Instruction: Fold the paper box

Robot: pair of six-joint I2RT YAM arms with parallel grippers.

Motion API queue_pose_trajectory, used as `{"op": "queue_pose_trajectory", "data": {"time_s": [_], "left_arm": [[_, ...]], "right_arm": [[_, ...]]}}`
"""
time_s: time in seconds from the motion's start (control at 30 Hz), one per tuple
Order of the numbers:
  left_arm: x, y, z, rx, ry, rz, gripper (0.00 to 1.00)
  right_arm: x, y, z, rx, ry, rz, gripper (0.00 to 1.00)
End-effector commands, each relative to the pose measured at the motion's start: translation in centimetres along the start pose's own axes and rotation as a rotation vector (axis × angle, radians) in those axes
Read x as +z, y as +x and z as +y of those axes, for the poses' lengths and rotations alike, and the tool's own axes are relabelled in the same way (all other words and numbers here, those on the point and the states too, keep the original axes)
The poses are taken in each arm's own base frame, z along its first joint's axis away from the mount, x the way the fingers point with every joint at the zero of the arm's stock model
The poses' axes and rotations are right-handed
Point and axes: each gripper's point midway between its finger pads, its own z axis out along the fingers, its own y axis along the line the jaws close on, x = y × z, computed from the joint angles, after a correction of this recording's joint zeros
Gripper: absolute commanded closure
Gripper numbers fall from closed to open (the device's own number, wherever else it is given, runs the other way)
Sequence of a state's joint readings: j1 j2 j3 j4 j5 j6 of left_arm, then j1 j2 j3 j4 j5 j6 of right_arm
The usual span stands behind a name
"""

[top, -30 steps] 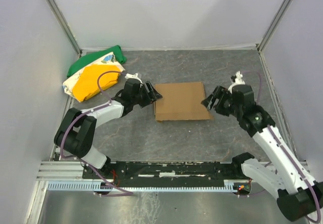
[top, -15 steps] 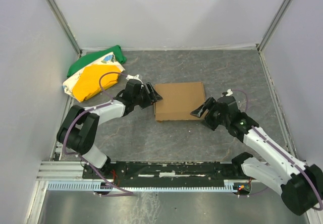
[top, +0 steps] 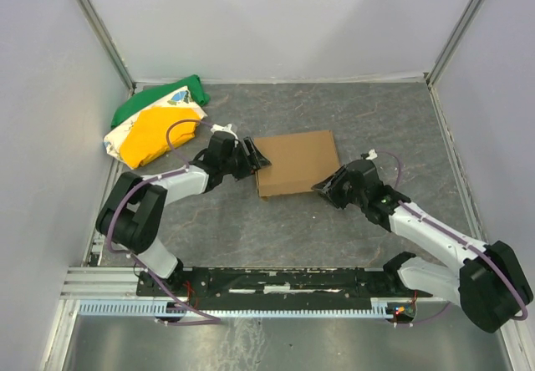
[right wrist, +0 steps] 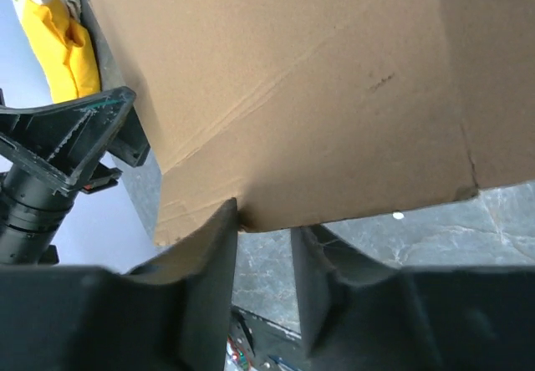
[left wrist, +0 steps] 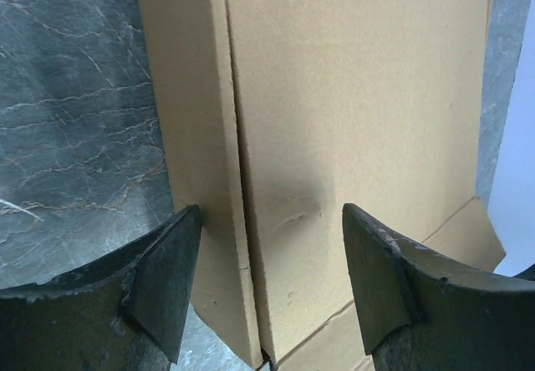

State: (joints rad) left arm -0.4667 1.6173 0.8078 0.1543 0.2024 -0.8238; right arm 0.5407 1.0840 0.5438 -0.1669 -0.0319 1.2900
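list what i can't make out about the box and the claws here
- Grip of the right claw: too small in the top view; in the right wrist view the box edge hides its fingertips.
- Box's near corner: left wrist view, cut off at the bottom edge between the fingers of the open left claw.
- Box underside: hidden by the box in every view.
- Cloth bundle: cut off at the right wrist view's edge, but in plain sight in the top view.

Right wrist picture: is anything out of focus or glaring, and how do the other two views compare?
Right wrist view: the right gripper's fingers are soft and dark, while the paper box is crisp, with its creases showing. Left wrist view: mostly sharp, with even light and a faint shadow in a dent. Top view: diffuse light, soft shadows, no glare.
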Motion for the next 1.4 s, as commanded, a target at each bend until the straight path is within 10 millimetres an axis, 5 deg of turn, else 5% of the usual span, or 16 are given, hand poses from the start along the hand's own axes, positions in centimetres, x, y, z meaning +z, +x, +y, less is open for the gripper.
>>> {"op": "queue_pose_trajectory", "data": {"time_s": [0.0,0.2,0.37,0.57,0.97,1.13,1.27,1.37], "left_arm": [[0.2,-0.3,-1.0,0.05,0.06,-0.007,0.25],[-0.2,-0.4,-1.2,0.06,0.066,-0.016,0.25],[-0.5,-0.8,-1.4,0.067,0.068,-0.026,0.25],[-0.6,-1.6,-2.3,0.081,0.072,-0.037,0.25],[-2.0,-3.6,-3.2,0.145,0.05,-0.084,0.23],[-3.1,-3.9,-3.4,0.152,0.035,-0.093,0.23],[-4.5,-4.3,-2.5,0.169,-0.024,-0.112,0.23],[-5.9,-4.5,-1.7,0.177,-0.079,-0.124,0.22]], "right_arm": [[-0.2,-2.0,4.1,0.035,-0.172,-0.097,0.7],[-2.0,-2.6,6.2,0.022,-0.239,-0.118,0.86],[-3.0,-2.6,7.2,0.048,-0.274,-0.111,0.87],[-2.0,-0.5,7.0,0.208,-0.307,0.011,0.85],[-3.8,-1.6,8.5,0.352,-0.392,-0.013,0.83],[-3.8,-1.3,8.4,0.332,-0.359,-0.002,0.74],[-3.9,-0.4,8.5,0.294,-0.347,0.05,0.41],[-4.9,0.4,8.9,0.215,-0.35,0.094,0.36]]}}
